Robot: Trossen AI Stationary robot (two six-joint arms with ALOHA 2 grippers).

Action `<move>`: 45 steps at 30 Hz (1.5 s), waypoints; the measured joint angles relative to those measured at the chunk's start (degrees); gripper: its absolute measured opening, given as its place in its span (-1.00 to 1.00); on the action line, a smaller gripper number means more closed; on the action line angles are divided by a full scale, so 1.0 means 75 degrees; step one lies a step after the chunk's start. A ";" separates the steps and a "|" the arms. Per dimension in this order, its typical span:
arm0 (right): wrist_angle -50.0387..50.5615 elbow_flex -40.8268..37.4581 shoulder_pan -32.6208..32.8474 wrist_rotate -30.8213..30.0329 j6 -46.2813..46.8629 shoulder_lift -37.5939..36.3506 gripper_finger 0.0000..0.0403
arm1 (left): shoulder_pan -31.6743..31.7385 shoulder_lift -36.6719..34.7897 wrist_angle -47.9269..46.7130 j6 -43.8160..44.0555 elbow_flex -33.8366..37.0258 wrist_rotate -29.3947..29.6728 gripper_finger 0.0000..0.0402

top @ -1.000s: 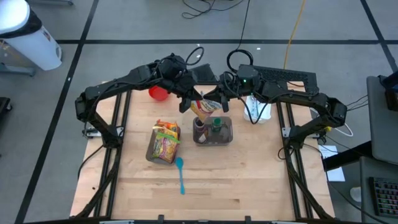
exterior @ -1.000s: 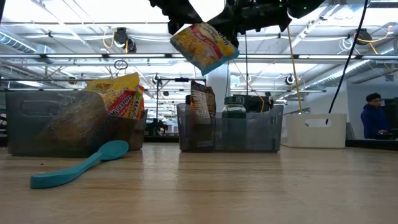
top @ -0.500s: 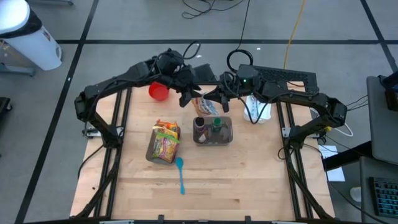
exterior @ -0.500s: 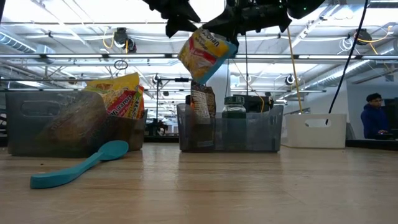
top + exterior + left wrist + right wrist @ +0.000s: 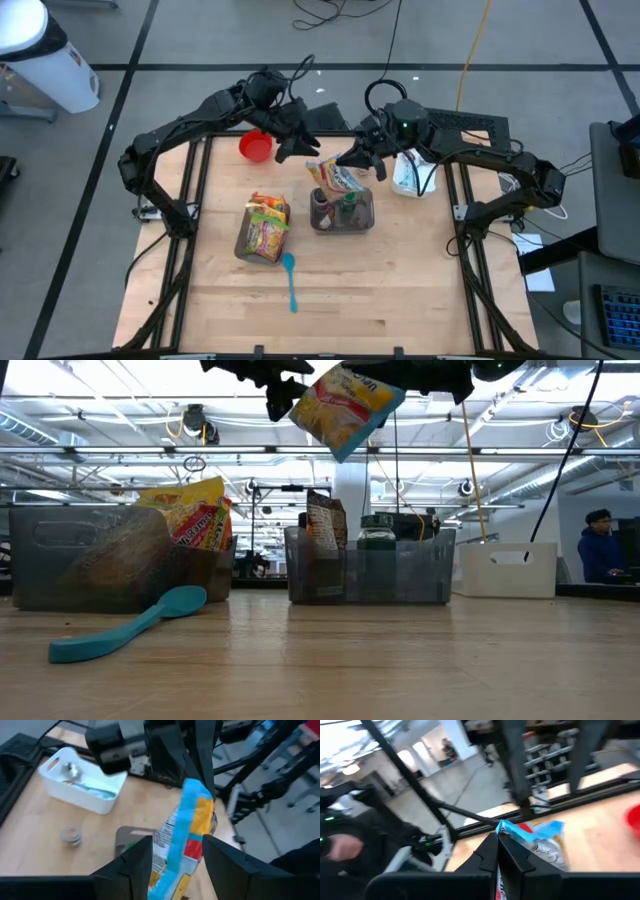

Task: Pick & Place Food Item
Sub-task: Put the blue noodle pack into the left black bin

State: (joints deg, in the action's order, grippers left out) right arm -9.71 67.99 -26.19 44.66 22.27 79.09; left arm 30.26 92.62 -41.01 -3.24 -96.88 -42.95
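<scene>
High view: R gripper [image 5: 352, 160] pinches the top of the snack packet [image 5: 335, 176] above the clear bin [image 5: 342, 212], w/ L gripper [image 5: 290, 145] just beside the packet, fingers apart, holding nothing. Low view: packet [image 5: 345, 405] hangs tilted in the air over the bin [image 5: 370, 568], well clear of its rim. Wrist views: L fingers [image 5: 131, 869] spread either side of the packet [image 5: 185, 842], not gripping; R fingers [image 5: 492, 857] clamped on its blue edge [image 5: 532, 837].

No readable text anywhere. The snack packet [image 5: 345, 405] is showing red and yellow print, the bags in the left bin [image 5: 190, 510] are showing colourful printing, but the lettering is too small and blurred to make out.
</scene>
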 joint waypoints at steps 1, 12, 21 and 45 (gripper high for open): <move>-0.0057 0.0000 0.0025 0.0084 0.0063 0.0003 -1.00 | 0.0006 0.0000 0.0068 0.0072 0.0002 -0.0093 -0.13; -0.1254 0.0005 0.0052 0.0310 0.0719 0.0003 -1.00 | -0.0107 0.0055 0.0236 0.0498 0.0000 -0.0630 -0.24; -0.1240 0.0006 0.0055 0.0310 0.0742 0.0003 -1.00 | -0.0550 0.0235 0.0391 0.0252 -0.0003 -0.0701 -0.24; -0.1178 0.0009 0.0058 -0.0016 0.0684 0.0006 -1.00 | -0.0562 0.0300 0.0851 0.1120 0.0000 -0.1210 -0.24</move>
State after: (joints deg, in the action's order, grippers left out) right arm -18.55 68.05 -25.76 44.54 27.40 79.13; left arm 26.05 94.87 -34.63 5.15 -96.88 -52.03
